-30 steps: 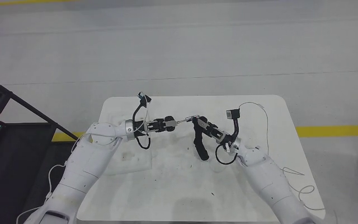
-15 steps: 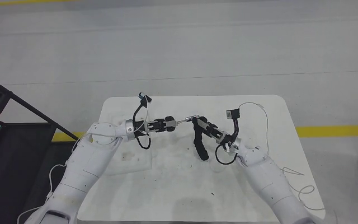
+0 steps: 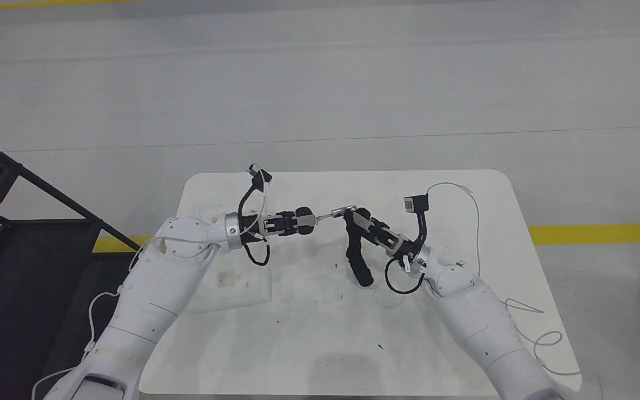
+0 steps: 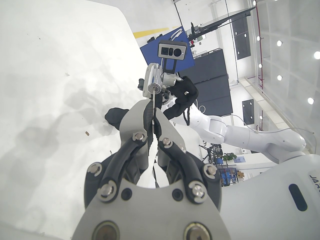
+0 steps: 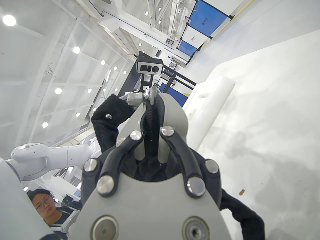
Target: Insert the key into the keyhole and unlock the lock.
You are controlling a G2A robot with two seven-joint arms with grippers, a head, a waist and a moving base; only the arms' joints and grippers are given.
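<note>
Table [image 3: 300, 340] white, smudged; floor [image 3: 320, 80] grey; left gripper [image 4: 153, 109] pinches key [image 4: 154, 98], right gripper [image 5: 150, 104] pinches lock [image 4: 153, 82].

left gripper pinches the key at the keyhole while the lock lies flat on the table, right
No: the lock is off the table, held up by the right gripper, as the left wrist view shows. The left gripper does pinch the key at the keyhole.

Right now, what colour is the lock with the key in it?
Shiny silver metal. The lock shows best in the left wrist view, where its round keyhole end faces the camera.
</note>
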